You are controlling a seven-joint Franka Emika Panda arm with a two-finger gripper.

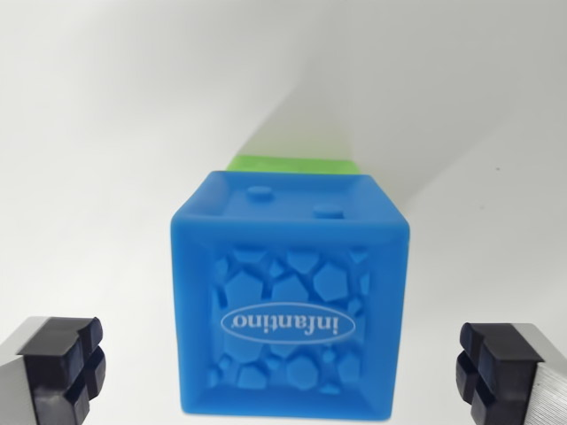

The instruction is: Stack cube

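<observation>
Between the fingers, wrist view: a blue cube (290, 297) sits in the middle of the gap, touching neither side.
Gripper (290, 367): spread wide and holding nothing; bare white shows between each pad and the cube.
Fingers: one black ribbed pad (66, 363) low at the wrist view's left, the other at the wrist view's right, both clear of the blue walls.
Blue cube face: the side nearest the camera carries raised pebble shapes and an oval with the word "infantino", seen upside down.
Blue cube top: two small raised studs set diagonally across it.
Green cube (292, 165): only a thin strip shows just beyond the blue one, touching it; the blue body hides the rest.
Surface (106, 133): plain white, with a grey shadow running away beyond the green strip.
</observation>
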